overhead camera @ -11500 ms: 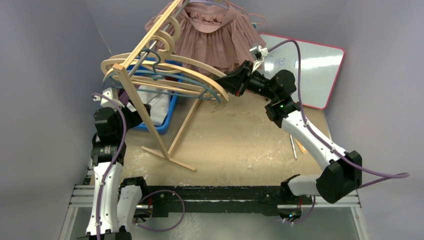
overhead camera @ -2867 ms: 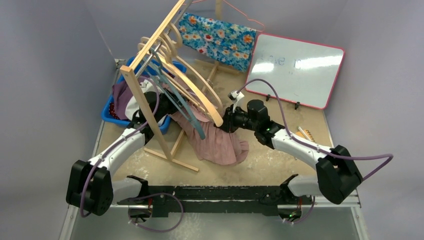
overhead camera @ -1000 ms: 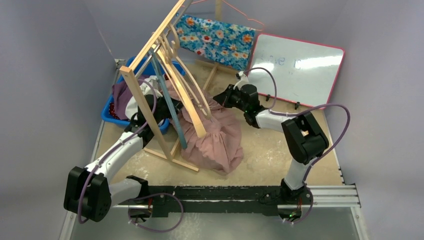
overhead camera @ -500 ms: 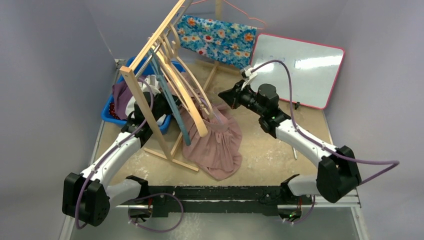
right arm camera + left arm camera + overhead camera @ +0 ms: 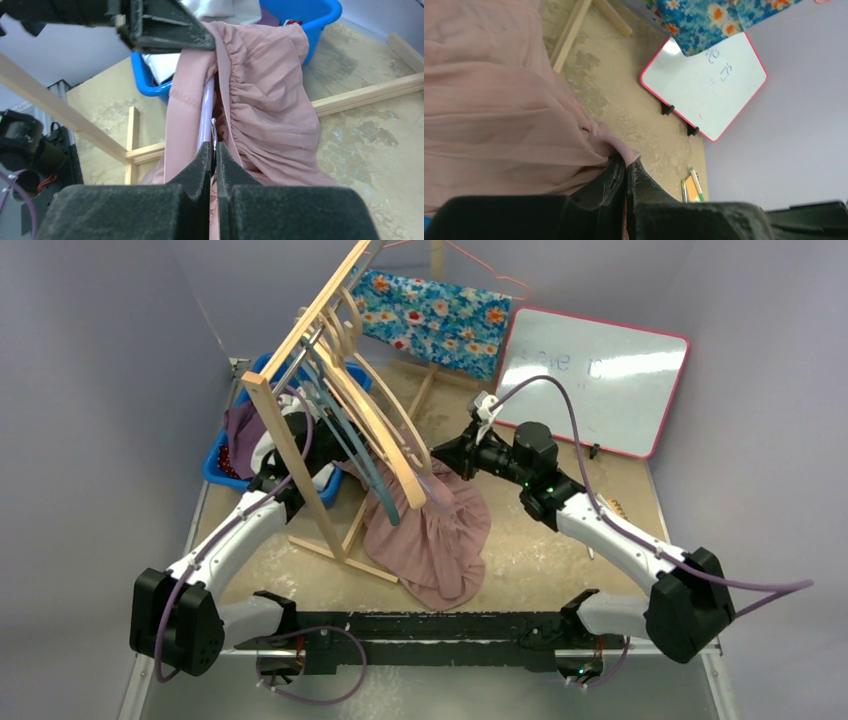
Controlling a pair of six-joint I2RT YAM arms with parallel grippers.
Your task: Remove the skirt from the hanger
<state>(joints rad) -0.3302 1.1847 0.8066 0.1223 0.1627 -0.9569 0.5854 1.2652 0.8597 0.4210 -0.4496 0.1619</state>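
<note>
Since the waistband is wrapped over a lilac hanger (image 5: 206, 107), the pink skirt (image 5: 435, 535) won't just drop free, and I reckon that's why both arms are on it. Most of the skirt is heaped on the table (image 5: 520, 560) beside the foot of the wooden rack (image 5: 315, 302). Its gathered top is pulled up between the two arms.

The right gripper (image 5: 214, 150) has its claw clamped together on the hanger, right where the thin metal hook meets the lilac bar. That looks like the anchor. The left gripper (image 5: 626, 170) is pinched tight on the edge of the waistband fabric, not on the hanger.

My guess is that one side holds the hanger steady while the other peels the cloth off the end. The blue bin (image 5: 320, 17) sits just behind, so it's possibly the drop spot, but I can't tell.
</note>
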